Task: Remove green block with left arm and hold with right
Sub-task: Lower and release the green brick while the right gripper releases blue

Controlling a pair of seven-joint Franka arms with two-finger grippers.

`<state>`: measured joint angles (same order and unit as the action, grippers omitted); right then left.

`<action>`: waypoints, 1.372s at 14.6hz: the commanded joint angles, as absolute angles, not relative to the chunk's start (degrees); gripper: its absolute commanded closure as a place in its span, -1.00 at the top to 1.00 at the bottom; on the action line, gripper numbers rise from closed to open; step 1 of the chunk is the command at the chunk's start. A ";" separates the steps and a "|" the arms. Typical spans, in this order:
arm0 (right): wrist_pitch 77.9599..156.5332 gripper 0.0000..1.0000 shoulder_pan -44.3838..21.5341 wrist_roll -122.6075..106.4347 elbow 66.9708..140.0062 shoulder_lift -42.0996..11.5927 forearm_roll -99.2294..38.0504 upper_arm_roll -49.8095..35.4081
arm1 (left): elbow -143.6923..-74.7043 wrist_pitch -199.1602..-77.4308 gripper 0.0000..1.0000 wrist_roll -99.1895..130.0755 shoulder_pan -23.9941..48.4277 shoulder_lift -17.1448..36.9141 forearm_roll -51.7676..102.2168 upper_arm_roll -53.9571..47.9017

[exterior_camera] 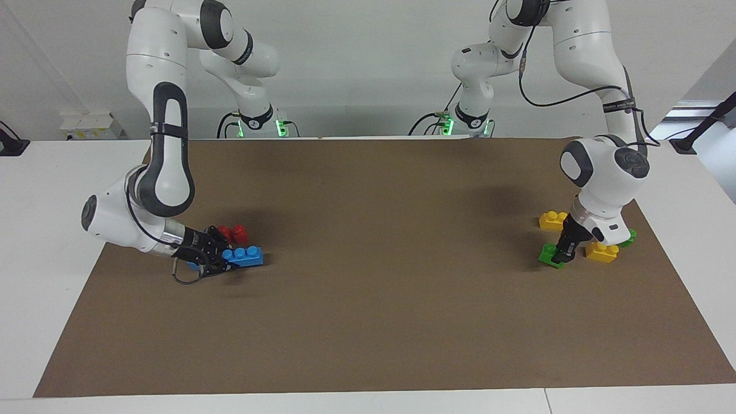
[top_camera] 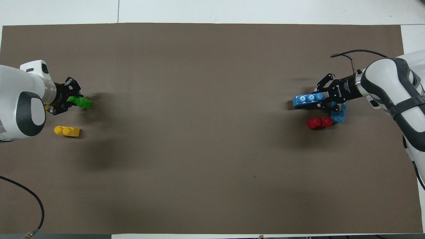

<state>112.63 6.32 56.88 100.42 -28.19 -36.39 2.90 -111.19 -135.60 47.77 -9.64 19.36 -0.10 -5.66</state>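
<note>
In the facing view, the green block (exterior_camera: pixel 550 255) is seen on the brown mat (exterior_camera: pixel 368 322) at the left arm's end, clamped in the shut fingers of the left gripper (exterior_camera: pixel 563 256) beside a yellow brick (exterior_camera: pixel 601 252); setting it down and letting go is judged best. The right gripper (exterior_camera: pixel 221 263) is closed on a blue brick (exterior_camera: pixel 244 255) by a red brick (exterior_camera: pixel 234 233). In the overhead view, the same holds are shown, white table (top_camera: pixel 265 10) edging the mat.

One camera looks from high across the table (exterior_camera: pixel 368 345) toward the robots; another looks steeply down; both share the mat (top_camera: pixel 212 132).
</note>
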 commanded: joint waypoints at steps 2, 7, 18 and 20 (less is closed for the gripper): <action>115.66 -1.00 6.59 55.46 103.88 -25.93 -35.94 2.20 | -109.60 -135.44 -1.00 41.85 -10.46 21.88 -1.32 -6.15; 116.81 -0.72 6.33 55.55 105.12 -25.58 -36.39 2.11 | -109.69 -134.65 1.00 38.50 -10.63 21.36 -1.23 -6.15; 111.55 0.65 6.33 60.10 100.47 -24.97 -36.39 2.02 | -109.60 -128.33 1.00 38.58 -11.43 14.34 -1.14 -6.15; 110.74 0.70 5.63 62.74 99.84 -22.78 -36.30 2.02 | -109.60 -127.18 1.00 38.58 -11.16 12.93 -1.23 -6.15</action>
<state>112.18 6.06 59.79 100.30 -25.33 -36.44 2.23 -109.29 -129.51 39.27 -10.86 15.01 -0.46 -5.81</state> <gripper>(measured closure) 0.181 0.000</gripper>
